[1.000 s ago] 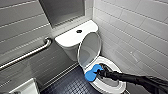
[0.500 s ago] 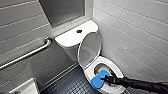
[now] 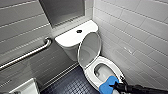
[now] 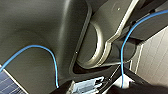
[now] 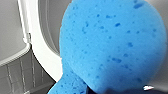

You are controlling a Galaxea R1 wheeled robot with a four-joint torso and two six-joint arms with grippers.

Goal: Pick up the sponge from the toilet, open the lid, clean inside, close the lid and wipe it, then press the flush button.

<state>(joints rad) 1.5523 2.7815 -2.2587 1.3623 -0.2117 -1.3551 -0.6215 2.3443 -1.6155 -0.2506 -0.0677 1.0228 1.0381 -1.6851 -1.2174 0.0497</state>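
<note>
In the head view, the bright blue, peanut-shaped soft sponge (image 3: 108,85) has slid from the middle of the bowl opening of the white glossy ceramic toilet (image 3: 90,75) toward the lower right of the frame. It now lies over the near rim, at the bottom edge. The right gripper (image 3: 114,86) clamped on it and the black right arm (image 3: 142,88) behind have sunk lower in the frame with it. More of the bowl's grey inside is uncovered than a second ago.
</note>
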